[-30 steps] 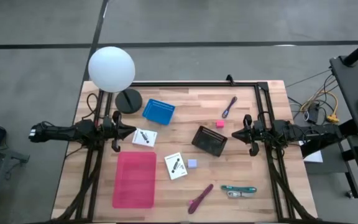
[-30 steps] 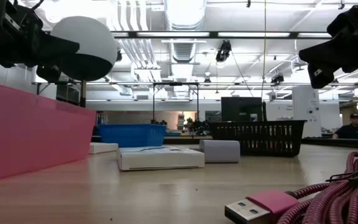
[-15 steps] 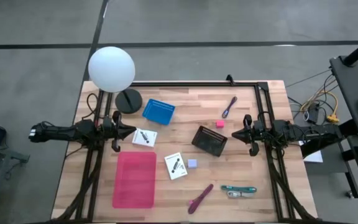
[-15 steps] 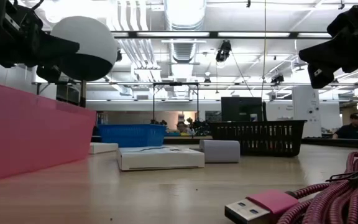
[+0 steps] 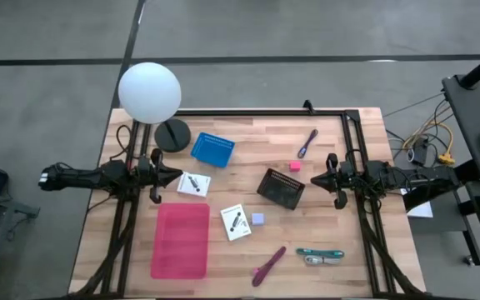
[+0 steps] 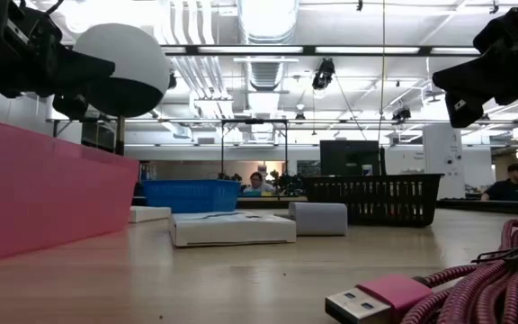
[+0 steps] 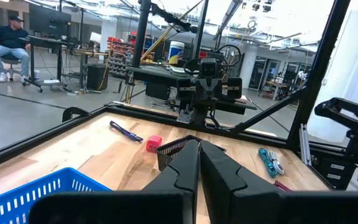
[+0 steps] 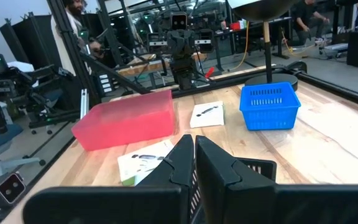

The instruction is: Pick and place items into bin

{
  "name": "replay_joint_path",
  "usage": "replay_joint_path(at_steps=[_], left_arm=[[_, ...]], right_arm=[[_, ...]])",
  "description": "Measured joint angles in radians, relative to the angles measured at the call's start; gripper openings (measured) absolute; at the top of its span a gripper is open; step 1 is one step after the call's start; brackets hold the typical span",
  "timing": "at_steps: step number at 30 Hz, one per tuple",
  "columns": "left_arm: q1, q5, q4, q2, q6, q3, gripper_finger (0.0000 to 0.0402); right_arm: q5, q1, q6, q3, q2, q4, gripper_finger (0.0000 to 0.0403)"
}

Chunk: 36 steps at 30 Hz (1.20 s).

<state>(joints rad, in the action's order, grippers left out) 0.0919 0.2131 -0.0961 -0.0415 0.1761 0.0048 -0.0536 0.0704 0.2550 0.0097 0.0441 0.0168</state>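
Both arms hover level above the table with nothing held. My left gripper (image 5: 177, 177) is shut at the left side, and my right gripper (image 5: 313, 178) is shut at the right side. Loose on the wood between them lie a purple cable (image 5: 307, 142), a pink cube (image 5: 294, 167), two white cards (image 5: 194, 184) (image 5: 236, 222), a pale-blue cube (image 5: 258, 219), a magenta cable (image 5: 268, 265) and a teal cable (image 5: 319, 254). A pink bin (image 5: 181, 240) stands near the front left. In the left wrist view the shut fingers (image 7: 191, 163) point toward the black basket.
A blue basket (image 5: 213, 149) and a black mesh basket (image 5: 281, 188) stand mid-table. A lamp with a white globe (image 5: 149, 92) and a dark base (image 5: 172, 135) is at the far left. A black frame (image 5: 265, 112) rims the table. A braided pink cable (image 6: 448, 288) lies by the low camera.
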Motion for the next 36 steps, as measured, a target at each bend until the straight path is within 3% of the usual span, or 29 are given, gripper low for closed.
replay_joint_path(at_steps=[11,17,28,36], left_arm=[[0.000,0.000,0.000,0.000,0.000,0.000,0.0000],[0.000,0.000,0.000,0.000,0.000,0.000,0.0000],[0.000,0.001,0.000,0.000,-0.032,0.000,0.0000],[0.000,0.002,-0.004,0.000,-0.028,0.000,0.0000]], right_arm=[[0.000,0.000,-0.022,0.000,0.000,0.000,0.0009],[0.001,0.002,0.186,0.000,0.001,0.015,0.0009],[-0.004,0.001,0.242,0.000,0.002,0.036,0.0009],[-0.155,0.001,0.269,0.000,0.002,0.111,0.0009]])
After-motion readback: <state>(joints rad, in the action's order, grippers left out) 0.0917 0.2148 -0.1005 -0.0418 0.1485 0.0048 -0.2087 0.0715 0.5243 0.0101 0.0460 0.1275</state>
